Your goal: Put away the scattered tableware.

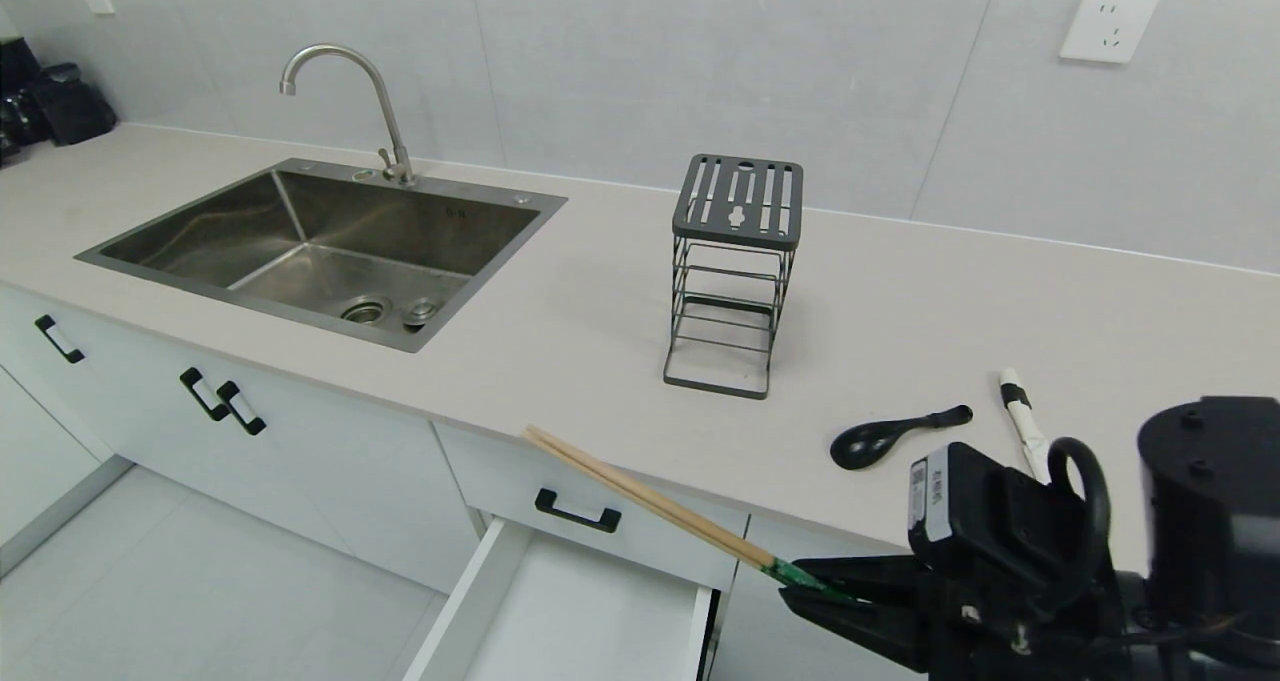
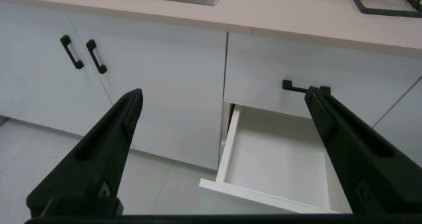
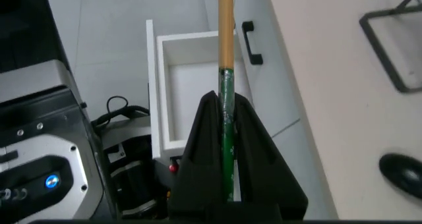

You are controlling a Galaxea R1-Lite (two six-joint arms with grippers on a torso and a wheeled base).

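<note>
On the head camera, my right claw [image 1: 822, 589] sits at the near right, clenched on the green ends of a pair of light wooden chopsticks [image 1: 640, 496]. Their long axis runs from the claw toward the far left, and the tips show against the near edge of the pale counter [image 1: 600, 291], above the open white drawer [image 1: 560, 611]. On the counter to the right lies a black plastic spoon [image 1: 890, 437], bowl to the left and handle to the right. Just right of it lies a white stick-shaped utensil with a black band [image 1: 1020, 416], running near to far. A black wire rack with a slotted top [image 1: 735, 281] stands farther back, with the steel sink [image 1: 400, 226] to its left.

On the left wrist camera, my left claw [image 2: 224, 95] hangs released, fingers wide apart, in front of the drawer.

On the right wrist camera, the chopsticks are pinched together between the right claw's fingers, shafts pointing out over the drawer.
</note>
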